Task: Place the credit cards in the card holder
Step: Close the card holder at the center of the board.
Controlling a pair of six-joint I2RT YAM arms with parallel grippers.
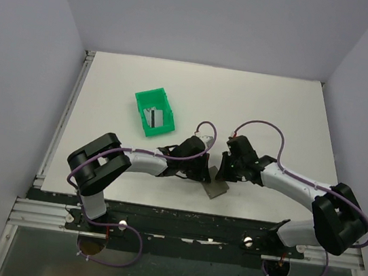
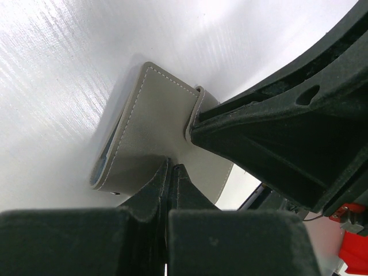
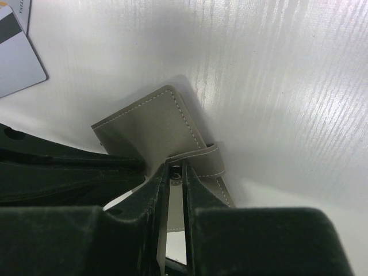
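Note:
The card holder (image 1: 218,190) lies near the table's front edge, a grey-brown wallet (image 2: 155,129) with white stitching, folded. My left gripper (image 1: 205,171) is shut, and its joined tips (image 2: 171,168) press on the wallet's outer face. From the other side, my right gripper (image 1: 223,170) pinches the wallet's snap tab (image 3: 202,159) between nearly closed jaws (image 3: 175,170). Two credit cards (image 3: 18,62), silver-grey with a dark stripe, lie on the table beyond the wallet in the right wrist view. Another card (image 1: 152,118) sits in the green bin.
A green plastic bin (image 1: 147,98) stands behind and left of the grippers. The table's front edge (image 1: 181,210) runs just in front of the wallet. Both arms meet tip to tip over the wallet.

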